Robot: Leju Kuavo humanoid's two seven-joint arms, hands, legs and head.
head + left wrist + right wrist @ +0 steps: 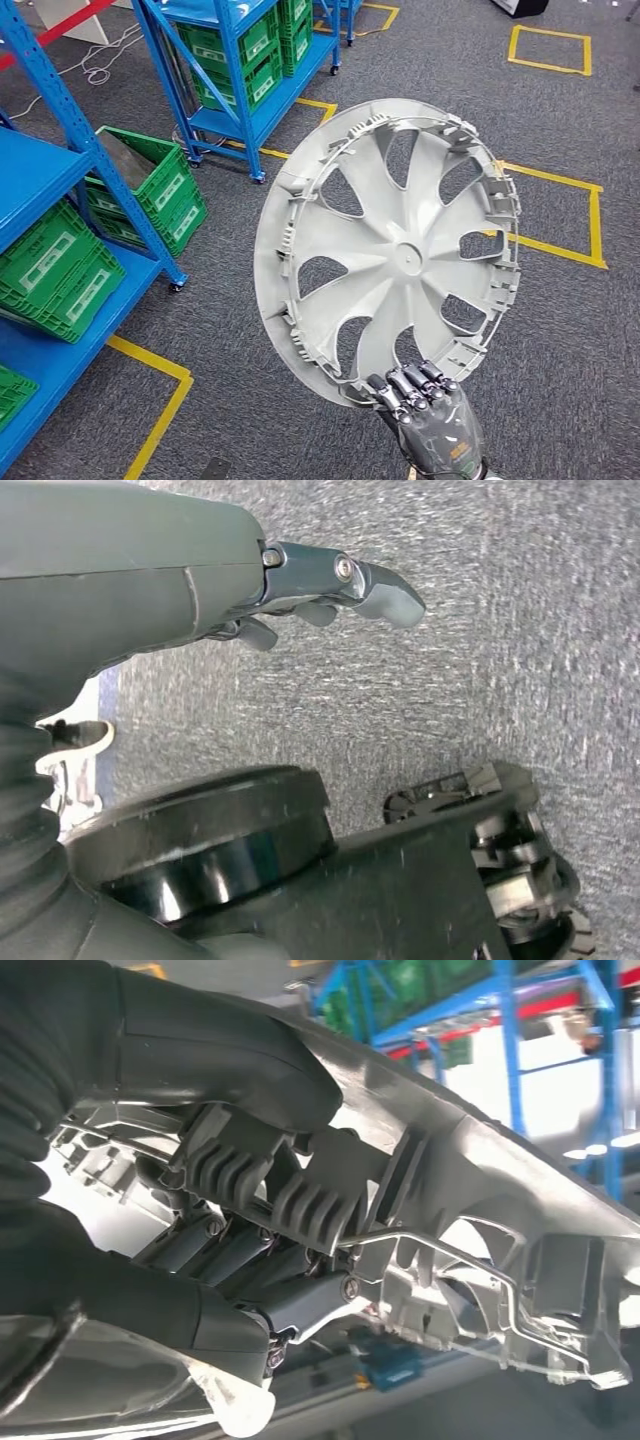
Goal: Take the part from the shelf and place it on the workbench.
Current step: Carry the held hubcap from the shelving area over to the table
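Observation:
The part is a large grey plastic wheel cover (389, 245) with curved spokes and clips round its rim. It stands nearly upright in the middle of the head view, its inner side toward me. My right hand (430, 412) grips its lower rim from below. In the right wrist view the right hand (226, 1210) has its thumb over the rim and its fingers (249, 1260) under the wheel cover (483, 1200). My left hand (226, 580) hangs over grey carpet, its fingers (355, 585) stretched out with nothing in them.
A blue shelf rack (68, 140) with green crates (56, 270) stands at the left. A second blue rack (241, 70) with green crates is further back. Yellow tape squares (562, 215) mark the grey carpet on the right. A green crate (147, 185) sits low between the racks.

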